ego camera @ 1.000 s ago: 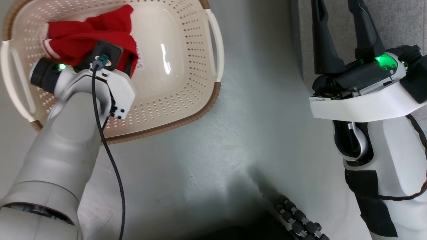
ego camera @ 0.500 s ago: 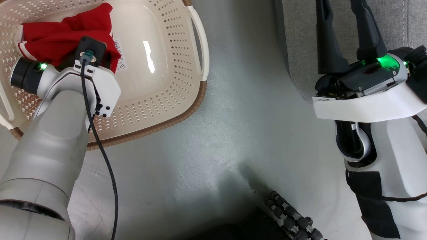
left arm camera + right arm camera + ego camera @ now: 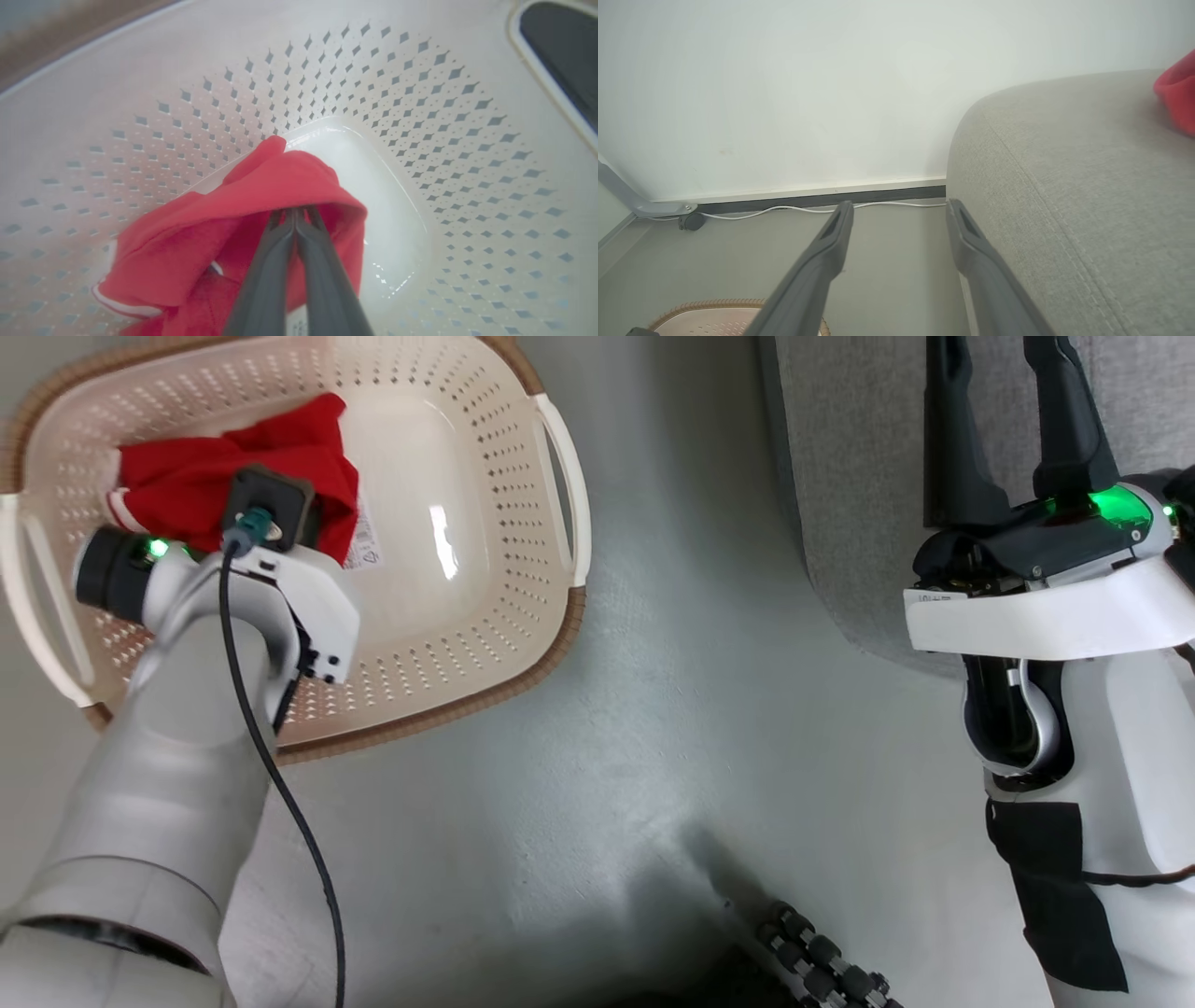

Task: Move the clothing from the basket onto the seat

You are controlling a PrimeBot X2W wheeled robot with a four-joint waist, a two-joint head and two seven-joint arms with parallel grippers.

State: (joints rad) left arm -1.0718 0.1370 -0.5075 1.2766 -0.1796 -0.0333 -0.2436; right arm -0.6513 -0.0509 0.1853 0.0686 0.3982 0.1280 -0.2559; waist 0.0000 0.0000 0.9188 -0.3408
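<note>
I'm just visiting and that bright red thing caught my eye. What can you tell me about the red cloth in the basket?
The red garment is soft, bright red fabric with a white stripe along one edge, crumpled into a loose heap, not folded. It lies inside the cream perforated basket, toward one handled end, partly on the smooth bottom. The left gripper is shut on an upper fold, its two dark fingers pressed together with cloth draped around their tips.
</note>
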